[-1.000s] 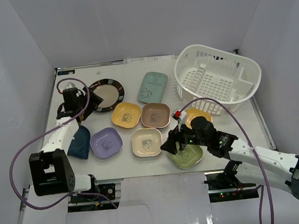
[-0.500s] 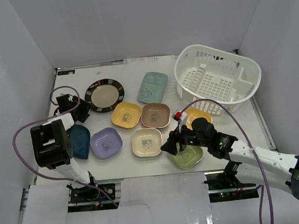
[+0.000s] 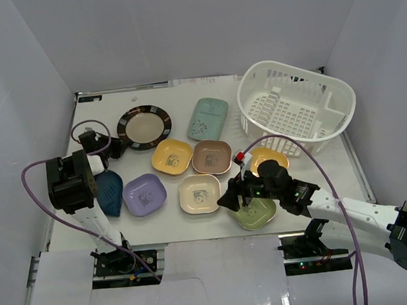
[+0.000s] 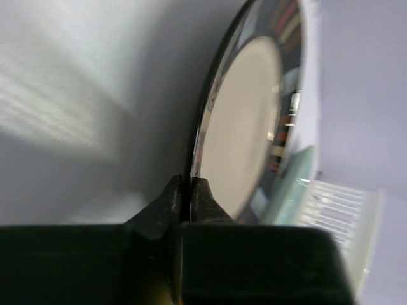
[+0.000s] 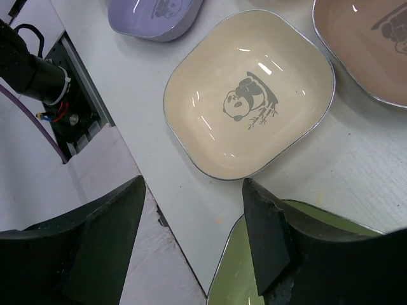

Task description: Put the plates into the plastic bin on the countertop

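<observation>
- Jaws of the left gripper are pressed together on the near rim of the round black-rimmed plate, with the thin edge sandwiched between the two black tips.
- That plate looks hard, glossy and stiff, and probably light. The glaze is likely slick, so such a shallow rim pinch could let it swing or slide out; a slow, level lift seems wise. A drop might chip it.
- Whether it has left the surface cannot be told. From above it sits at the far left of the countertop, well apart from the plastic bin at the far right, so the carry passes over other dishes.
- The right gripper is spread and holds nothing. It hovers over the far-left corner of the green plate, one finger above the rim and the other above bare counter.
- This rounded-square dish lies flat, and its raised lip looks like the only place to take hold, one finger inside and one outside.
- The cream panda plate lies just beside it, close enough to be nudged.
- Every plate in view lies on the countertop, none in the bin.
</observation>
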Motion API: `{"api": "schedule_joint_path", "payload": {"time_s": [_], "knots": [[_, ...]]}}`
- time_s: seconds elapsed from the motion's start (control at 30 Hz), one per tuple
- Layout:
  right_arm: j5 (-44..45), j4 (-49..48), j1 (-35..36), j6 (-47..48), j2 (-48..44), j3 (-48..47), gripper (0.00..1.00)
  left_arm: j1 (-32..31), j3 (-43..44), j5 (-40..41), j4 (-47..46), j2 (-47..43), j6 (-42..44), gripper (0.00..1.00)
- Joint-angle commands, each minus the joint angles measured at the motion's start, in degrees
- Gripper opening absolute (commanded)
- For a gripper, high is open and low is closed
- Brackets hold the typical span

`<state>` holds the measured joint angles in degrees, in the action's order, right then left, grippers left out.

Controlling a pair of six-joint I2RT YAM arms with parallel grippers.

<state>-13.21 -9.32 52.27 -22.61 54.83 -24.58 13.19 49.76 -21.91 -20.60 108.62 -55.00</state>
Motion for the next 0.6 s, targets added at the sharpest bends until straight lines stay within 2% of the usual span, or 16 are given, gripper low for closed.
{"api": "schedule_joint_path", "payload": {"time_s": [0.0,0.23,0.4,0.47,0.57], "knots": [[0.9,-2.7,0.4,-0.8,-0.2,-1.7,0.68,0.8,-2.7,0.2,-7.0,-1.2,-1.2,0.02],[4.4,-3.9,0.3,-2.2,1.5,-4.2,0.69,3.9,-4.7,-1.1,-10.5,-11.4,-2.7,0.00],[6.3,-5.8,0.3,-3.1,4.3,-10.9,0.86,4.9,-5.9,-8.5,-18.9,-18.4,-10.7,0.00],[5.9,-5.8,0.2,-2.8,7.0,-14.2,0.94,4.8,-6.6,-10.1,-19.7,-22.8,-11.9,0.00],[6.2,-5.8,-0.1,-2.8,10.8,-19.8,1.00,4.1,-9.4,-13.0,-19.8,-28.7,-12.8,0.00]]}}
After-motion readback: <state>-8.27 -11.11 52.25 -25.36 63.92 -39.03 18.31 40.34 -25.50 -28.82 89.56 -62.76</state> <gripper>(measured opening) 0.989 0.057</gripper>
